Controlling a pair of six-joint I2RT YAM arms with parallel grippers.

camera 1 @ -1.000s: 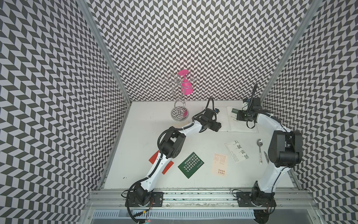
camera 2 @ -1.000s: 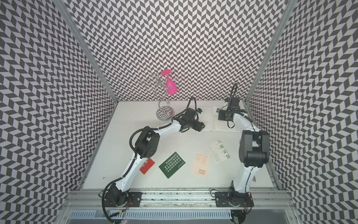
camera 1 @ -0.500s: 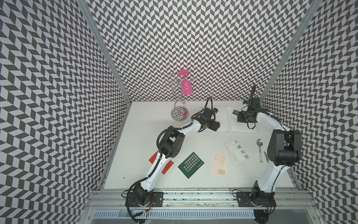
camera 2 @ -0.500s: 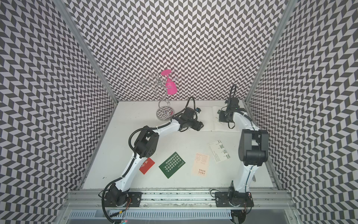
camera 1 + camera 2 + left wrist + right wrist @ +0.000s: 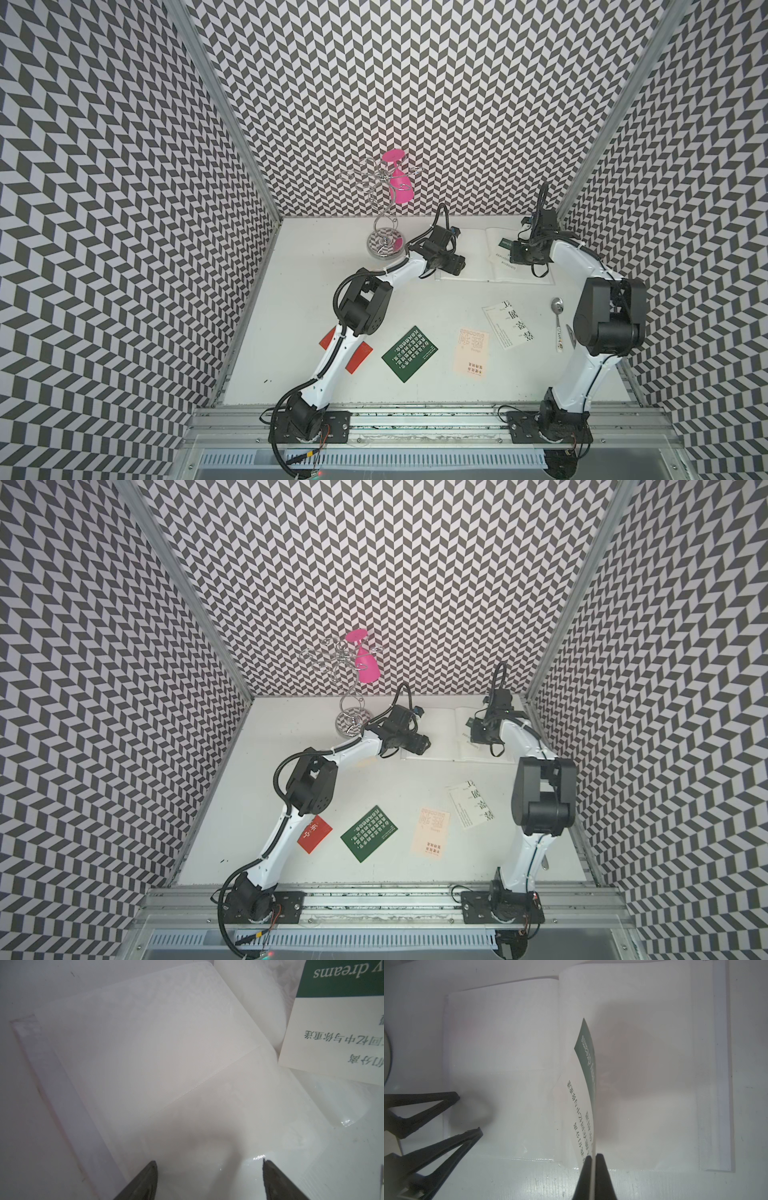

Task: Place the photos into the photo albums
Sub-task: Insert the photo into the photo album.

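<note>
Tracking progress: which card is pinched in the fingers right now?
The white card with the green band, held by the right gripper over the album. The red card, dark green card, peach card and black-lettered card lie flat.

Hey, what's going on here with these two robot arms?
They are filling the open photo album. The right gripper is shut on a white card with a green band, holding it over one page. The left gripper is open, low over the other page. A red card, a dark green card, a peach card and a black-lettered white card lie loose on the table.
</note>
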